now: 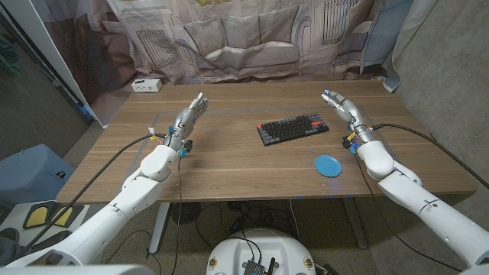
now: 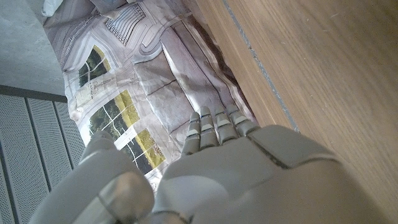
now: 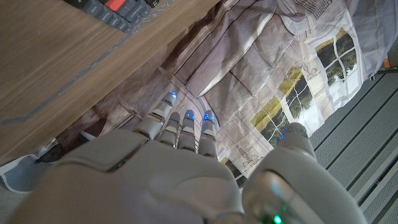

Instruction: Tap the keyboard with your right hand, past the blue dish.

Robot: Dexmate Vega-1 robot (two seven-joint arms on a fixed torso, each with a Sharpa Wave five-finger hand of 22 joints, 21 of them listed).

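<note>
**Both hands raised over the table, keyboard untouched**

Printed fabric showing a room with a sofa is hanging behind the brown wooden table in the head view. Lying near the table's middle is the dark rectangular keyboard with red keys, angled slightly. Nearer the front edge and to the robot's right of it, the small round blue dish is sitting apart from it. The right hand is hovering beyond the dish, right of the keyboard, fingers extended and gripping nothing. The left hand is poised on the other side, fingers straight, empty too. A small white box is sitting at the far left corner.

Left wrist view: the left hand is reaching out with fingers together, holding nothing.

Right wrist view: the right hand is stretching out, fingers extended, empty; the keyboard's edge is showing on the wood.
</note>
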